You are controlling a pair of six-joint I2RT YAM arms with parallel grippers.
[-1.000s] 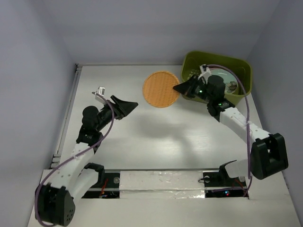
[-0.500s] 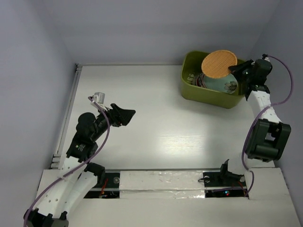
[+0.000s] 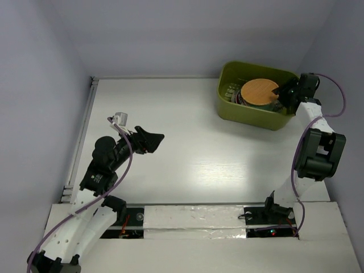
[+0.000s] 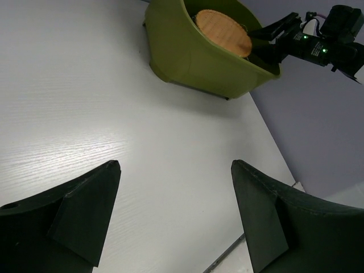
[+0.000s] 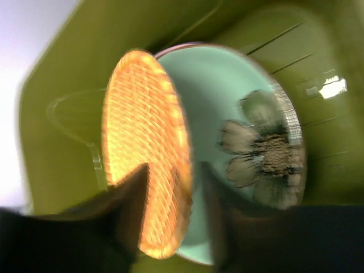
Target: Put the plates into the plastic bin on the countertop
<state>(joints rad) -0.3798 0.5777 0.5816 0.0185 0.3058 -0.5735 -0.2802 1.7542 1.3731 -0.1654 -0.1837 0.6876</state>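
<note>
White table (image 3: 193,148), green bin (image 3: 250,114) at its far right corner. Right fingers (image 3: 277,92) are open around the tan plate (image 3: 259,91) at its rim, inside the bin, over a mint plate (image 5: 227,102). Left fingers (image 4: 175,165) gape wide above the table, well apart from the bin.

Enclosed booth, plain pale lavender-grey walls: back wall (image 3: 187,34) across the top of the overhead view, left wall (image 3: 34,102) and right wall (image 3: 341,51) slanting in at the sides. No pattern or marks on the walls. White glossy countertop (image 3: 187,153) fills the middle, faint wood-grain texture seen in the left wrist view (image 4: 85,85). Metal rail (image 3: 81,136) runs along its left edge, from upper left down toward lower left. Soft bright glare patch (image 3: 236,165) right of centre; light is diffuse, shadows faint. Strip of crinkled silver tape (image 3: 193,219) along the near edge, white board (image 3: 199,253) below it at the bottom of the frame.
</note>
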